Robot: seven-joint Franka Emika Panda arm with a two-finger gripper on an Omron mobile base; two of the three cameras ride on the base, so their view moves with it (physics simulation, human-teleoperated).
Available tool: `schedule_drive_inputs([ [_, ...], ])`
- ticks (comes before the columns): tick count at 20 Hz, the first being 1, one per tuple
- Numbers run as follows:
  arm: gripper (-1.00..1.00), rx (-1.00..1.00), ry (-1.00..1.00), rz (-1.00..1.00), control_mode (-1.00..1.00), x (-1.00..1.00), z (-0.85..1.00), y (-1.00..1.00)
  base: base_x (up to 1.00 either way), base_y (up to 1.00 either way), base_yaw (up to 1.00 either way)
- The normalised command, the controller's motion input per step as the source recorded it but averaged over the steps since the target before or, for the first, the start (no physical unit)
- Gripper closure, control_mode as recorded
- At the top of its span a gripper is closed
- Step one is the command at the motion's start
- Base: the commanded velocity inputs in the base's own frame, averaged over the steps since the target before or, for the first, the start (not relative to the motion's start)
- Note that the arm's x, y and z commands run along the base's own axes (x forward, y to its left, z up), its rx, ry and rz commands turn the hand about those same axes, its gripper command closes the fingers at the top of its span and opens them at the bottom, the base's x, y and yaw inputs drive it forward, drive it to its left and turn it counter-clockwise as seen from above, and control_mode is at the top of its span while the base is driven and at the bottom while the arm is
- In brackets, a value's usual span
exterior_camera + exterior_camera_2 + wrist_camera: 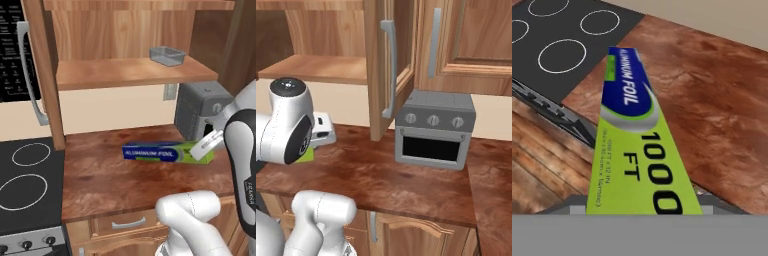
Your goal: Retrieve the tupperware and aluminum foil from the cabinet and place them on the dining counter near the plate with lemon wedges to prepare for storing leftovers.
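Observation:
The aluminum foil (160, 152), a long blue carton with a green end, hangs level just above the wooden worktop (115, 185). My gripper (207, 145) is shut on its green right end. In the hand view the aluminum foil (634, 140) runs away from the hand, over the worktop toward the black stovetop. A sliver of its green end (306, 156) shows below my hand (322, 129) in the right base view. The grey translucent tupperware (167, 56) sits at the right of the cabinet shelf (115, 74). The cabinet door (381, 65) stands open. The dining counter and the plate with lemon wedges are out of view.
A grey toaster oven (435, 130) stands on the worktop just right of my hand, seen also as the oven (197, 107). A black stovetop (27, 185) lies to the left, with a microwave (15, 50) above it. Drawers with metal handles (129, 223) run under the worktop.

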Motion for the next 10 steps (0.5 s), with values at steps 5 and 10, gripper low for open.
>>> schedule_drive_inputs([
  [5,1.00,0.00,0.00,0.00,1.00,0.00,0.00,0.00,-0.92,0.09,0.03],
  [10,1.00,0.00,0.00,0.00,1.00,0.00,0.00,0.00,-0.77,0.44,0.38],
])
